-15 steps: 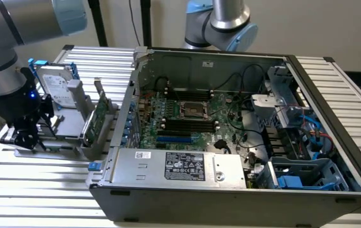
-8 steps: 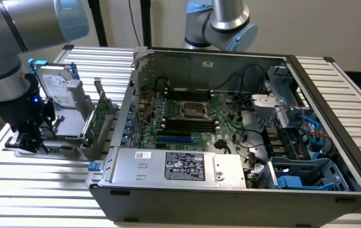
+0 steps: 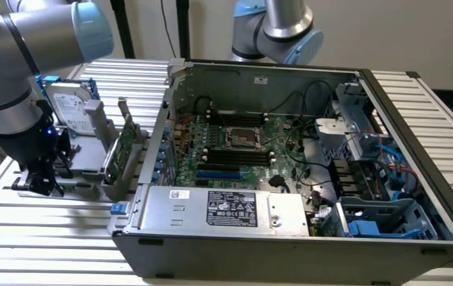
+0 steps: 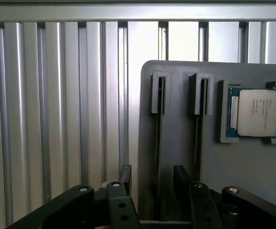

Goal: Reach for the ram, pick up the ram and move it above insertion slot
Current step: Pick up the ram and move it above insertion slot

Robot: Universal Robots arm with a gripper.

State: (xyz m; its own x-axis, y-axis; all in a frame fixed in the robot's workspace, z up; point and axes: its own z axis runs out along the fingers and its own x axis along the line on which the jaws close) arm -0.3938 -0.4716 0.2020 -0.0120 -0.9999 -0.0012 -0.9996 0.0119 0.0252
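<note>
Standing edge-on, a thin dark ram [image 4: 158,143]

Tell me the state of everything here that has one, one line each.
Pincer: open, straddling the ram.
Ram: on edge in a slot of the holder.
Computer case: open, side panel off.
Processor: seated in holder recess.
Hard drive: upright in holder.

Silver-grey tubular arm [image 3: 19,65], pale blue joint caps [image 3: 93,30]; black pincer [image 4: 152,177], silver screws [image 4: 84,190].
</note>
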